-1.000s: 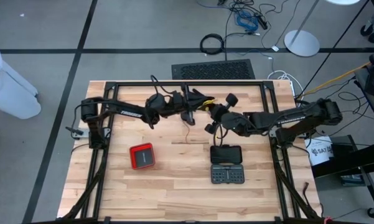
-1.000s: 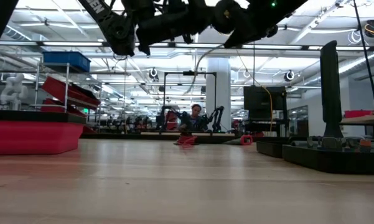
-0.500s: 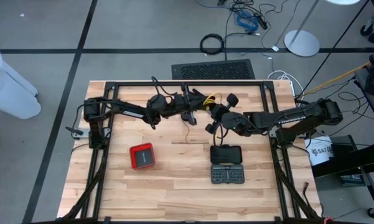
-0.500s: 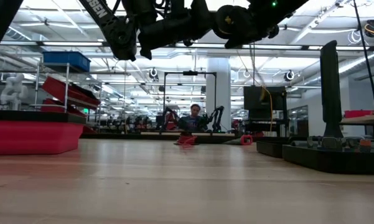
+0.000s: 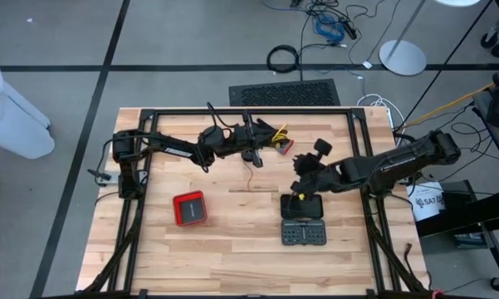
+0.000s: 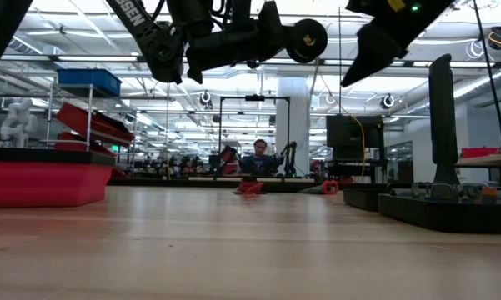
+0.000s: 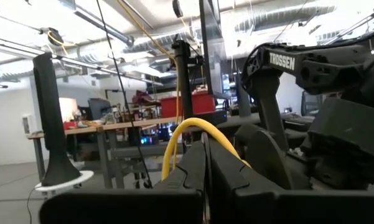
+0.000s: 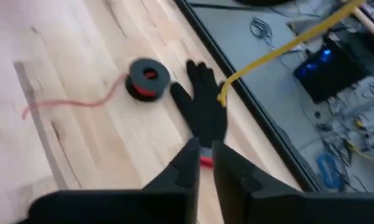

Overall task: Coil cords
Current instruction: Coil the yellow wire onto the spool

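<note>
Holding a yellow cord [image 7: 193, 134], the left end effector [image 5: 261, 143] stayed pressed together above the counter [image 5: 232, 241]. The right end effector [image 5: 299, 189] hovered, fingers barely parted, near the coiled cord [image 8: 148, 78] beside the glove [image 8: 202, 109]; keeping tension steady seemed advisable.

Grey floor [image 5: 58, 41], bright workshop hall

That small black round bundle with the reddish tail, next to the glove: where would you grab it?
Probably across the round bundle's outer rim, coming straight down from above: it lies flat on the table, with bare wood around most sides. Keep clear of the glove close beside it. The thin tail hugs the wood, so it is harder to pinch.
</note>
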`<action>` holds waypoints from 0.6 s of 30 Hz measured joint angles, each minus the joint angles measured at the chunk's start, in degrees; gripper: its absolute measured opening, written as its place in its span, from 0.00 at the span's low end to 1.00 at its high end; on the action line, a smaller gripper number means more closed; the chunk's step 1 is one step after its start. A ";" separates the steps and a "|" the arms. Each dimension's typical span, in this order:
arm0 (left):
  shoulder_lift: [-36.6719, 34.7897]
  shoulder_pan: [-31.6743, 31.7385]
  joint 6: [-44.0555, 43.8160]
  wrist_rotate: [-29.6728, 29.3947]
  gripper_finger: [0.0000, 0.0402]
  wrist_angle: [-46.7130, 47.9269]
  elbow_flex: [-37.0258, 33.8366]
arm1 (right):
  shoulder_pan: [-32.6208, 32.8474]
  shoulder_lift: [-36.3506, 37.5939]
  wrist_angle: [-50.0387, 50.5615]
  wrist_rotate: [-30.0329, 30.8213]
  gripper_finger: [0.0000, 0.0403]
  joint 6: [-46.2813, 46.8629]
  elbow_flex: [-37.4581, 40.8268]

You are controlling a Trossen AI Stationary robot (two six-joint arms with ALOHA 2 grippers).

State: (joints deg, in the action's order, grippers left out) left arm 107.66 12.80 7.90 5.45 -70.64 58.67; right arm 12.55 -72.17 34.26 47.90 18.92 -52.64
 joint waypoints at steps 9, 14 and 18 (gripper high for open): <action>-0.04 0.00 -1.41 0.07 0.02 0.10 -0.02 | 3.67 2.17 18.62 9.10 0.30 18.24 1.26; -0.04 -0.02 -1.49 0.31 0.02 0.17 -0.02 | 5.35 6.85 13.86 10.50 0.36 23.87 10.32; -0.07 0.00 -1.49 0.33 0.02 0.17 -0.02 | 5.53 12.61 -4.09 10.70 0.37 20.85 21.59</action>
State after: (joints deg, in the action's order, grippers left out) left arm 107.59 12.80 6.42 5.78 -70.48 58.65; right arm 18.07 -59.56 30.16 58.60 39.77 -31.06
